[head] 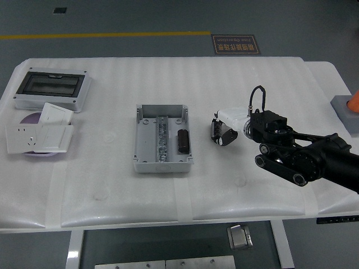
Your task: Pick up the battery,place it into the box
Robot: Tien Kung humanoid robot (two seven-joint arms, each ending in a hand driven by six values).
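Closing on the battery [214, 128] is where we see the risk: our right hand [226, 128] has its white fingers [229, 116] curled around the dark cylinder just right of the box [162, 138], and it looks clamped on it, but the battery seems to be resting on the table [112, 190] too, so we judge the grip as not yet proven. It's a small round part held at the fingertips; if the fingers only pinch one end, it can roll or pivot out on the lift and run off across the white surface. Second risk: the box's right compartment already holds one battery [183, 140], lying lengthwise, so the free room beside it is tight, and a drop from high up could bounce off that one or off the box wall and land outside. Third: the hand has to travel left over the box rim; coming in low could nudge the box and shift it. Left arm isn't in view. Counts: two batteries, one in the hand and one in the box; one open grey box with a terminal strip [161, 139] down its middle; one grey enclosure [51, 89] with a dark window at the far left; three white plates [39, 137] stacked near it on a purple disc [30, 118]; one grey block [346, 111] at the right edge.
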